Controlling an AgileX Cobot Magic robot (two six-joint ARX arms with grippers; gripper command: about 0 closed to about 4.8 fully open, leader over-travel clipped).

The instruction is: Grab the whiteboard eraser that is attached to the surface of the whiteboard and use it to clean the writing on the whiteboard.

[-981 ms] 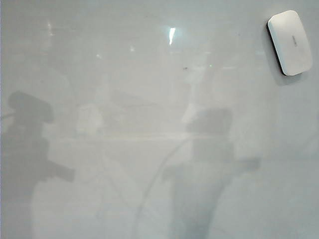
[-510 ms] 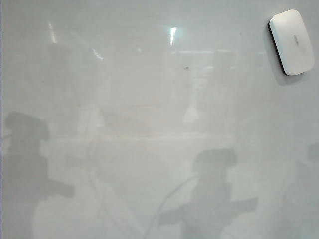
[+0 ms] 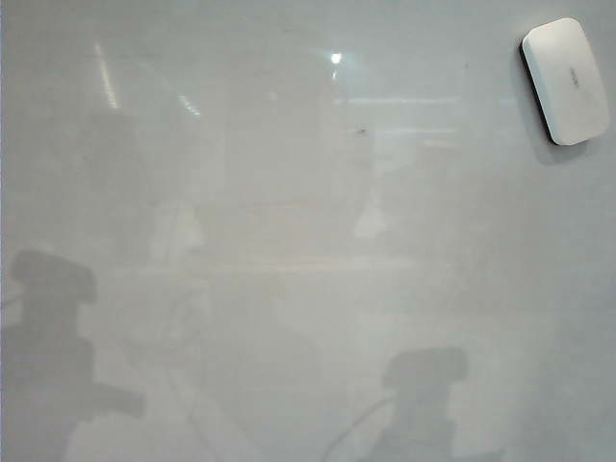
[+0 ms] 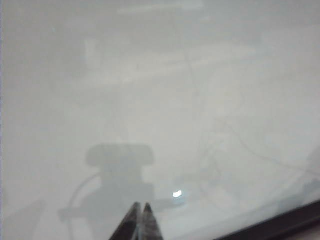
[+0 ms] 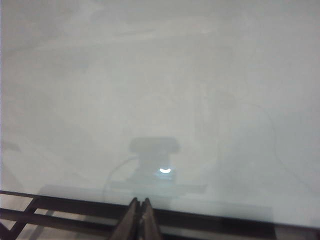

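The whiteboard eraser (image 3: 568, 79), a white rounded block with a thin black edge, sticks to the whiteboard (image 3: 289, 192) at the far upper right of the exterior view. No writing shows on the glossy board in any view. Neither gripper itself appears in the exterior view; only their grey shadows fall low on the board. In the left wrist view my left gripper (image 4: 141, 206) is shut and empty, its tips pressed together over bare board (image 4: 160, 100). My right gripper (image 5: 140, 201) is likewise shut and empty, at the board's (image 5: 160, 90) dark edge. The eraser is in neither wrist view.
A tiny dark speck (image 3: 362, 132) marks the board near the upper middle. The board's dark frame edge (image 4: 280, 225) shows in the left wrist view, and a dark frame bar (image 5: 225, 217) with a second rail behind it in the right wrist view. Light glints (image 3: 335, 58) reflect on the surface.
In the exterior view the right arm's shadow has slid well down toward the bottom edge. The left arm's shadow has dropped somewhat. The eraser has stayed in place.
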